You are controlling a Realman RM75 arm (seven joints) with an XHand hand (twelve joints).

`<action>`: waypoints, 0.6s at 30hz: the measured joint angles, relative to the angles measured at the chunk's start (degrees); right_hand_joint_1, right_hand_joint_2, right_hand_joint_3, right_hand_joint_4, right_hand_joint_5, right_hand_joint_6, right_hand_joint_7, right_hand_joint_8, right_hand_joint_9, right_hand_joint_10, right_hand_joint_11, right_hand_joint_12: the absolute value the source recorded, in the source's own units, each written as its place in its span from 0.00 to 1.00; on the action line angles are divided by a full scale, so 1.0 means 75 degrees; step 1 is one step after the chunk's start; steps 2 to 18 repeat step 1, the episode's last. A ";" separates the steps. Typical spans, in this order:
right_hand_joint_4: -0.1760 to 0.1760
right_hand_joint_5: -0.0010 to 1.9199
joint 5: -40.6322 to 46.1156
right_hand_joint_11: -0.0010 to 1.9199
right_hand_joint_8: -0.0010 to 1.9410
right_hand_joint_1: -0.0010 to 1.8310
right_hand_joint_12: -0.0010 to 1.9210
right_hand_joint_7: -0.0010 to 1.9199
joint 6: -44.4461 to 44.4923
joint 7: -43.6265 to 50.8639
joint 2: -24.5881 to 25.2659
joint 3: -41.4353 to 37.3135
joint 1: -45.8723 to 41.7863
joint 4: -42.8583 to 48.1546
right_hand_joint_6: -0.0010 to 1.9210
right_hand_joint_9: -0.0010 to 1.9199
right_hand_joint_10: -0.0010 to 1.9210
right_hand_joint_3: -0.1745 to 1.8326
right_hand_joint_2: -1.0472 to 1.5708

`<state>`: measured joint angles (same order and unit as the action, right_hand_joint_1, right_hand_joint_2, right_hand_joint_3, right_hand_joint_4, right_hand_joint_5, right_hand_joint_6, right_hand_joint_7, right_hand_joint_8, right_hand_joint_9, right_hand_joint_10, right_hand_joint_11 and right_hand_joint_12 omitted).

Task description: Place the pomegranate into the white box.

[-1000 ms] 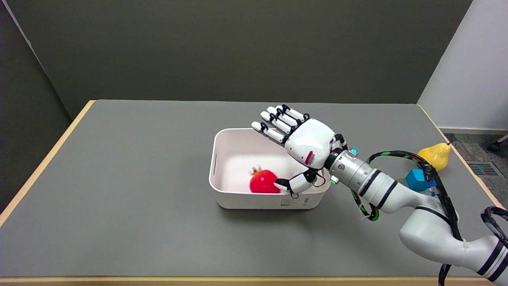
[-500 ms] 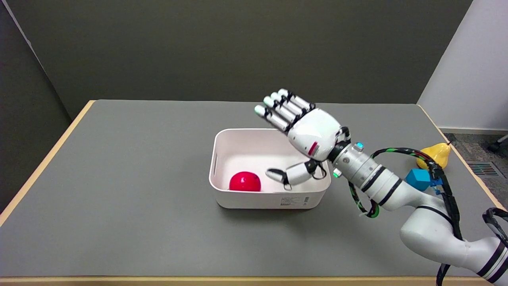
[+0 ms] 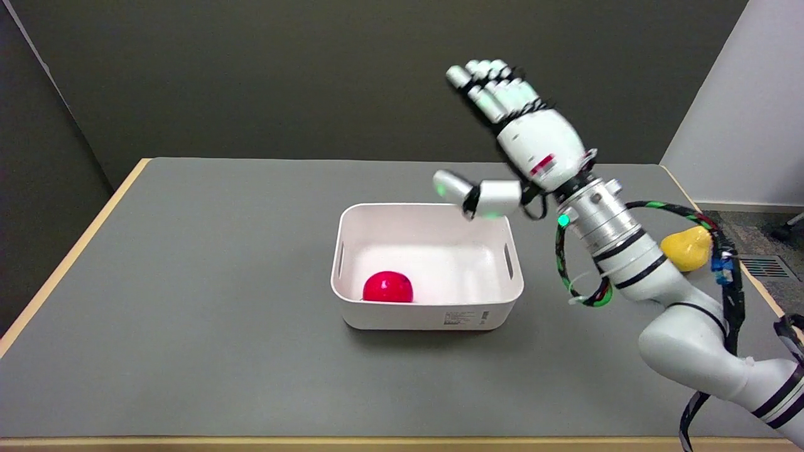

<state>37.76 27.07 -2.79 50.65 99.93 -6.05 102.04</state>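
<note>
Right arm [image 3: 634, 270] reaches up-left from lower right; right hand [image 3: 524, 138] raised, empty, fingers extended, thumb out left.

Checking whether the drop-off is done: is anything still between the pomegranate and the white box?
Nothing visible is. The pomegranate already lies inside the white box, near its front left corner. The right robot hand hangs above the box's far right side with fingers apart, holding nothing.

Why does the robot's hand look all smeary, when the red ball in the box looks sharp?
In the head view, the right hand is motion-blurred, its fingers smeared against the dark wall; the pomegranate lies crisp in the white box, with a small shiny glare spot; a soft shadow sits under the box's near side.
</note>
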 measured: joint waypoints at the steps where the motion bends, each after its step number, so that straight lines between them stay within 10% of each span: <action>1: 0.71 0.00 0.0138 0.00 0.00 0.07 0.04 0.00 0.0079 -0.0109 -0.0006 -0.0047 0.0007 -0.0014 0.00 0.00 0.00 0.55 0.63; 18: 0.71 0.00 0.0138 0.00 0.00 0.07 0.04 0.00 0.0079 -0.0109 -0.0006 -0.0047 0.0007 -0.0014 0.00 0.00 0.00 0.55 0.63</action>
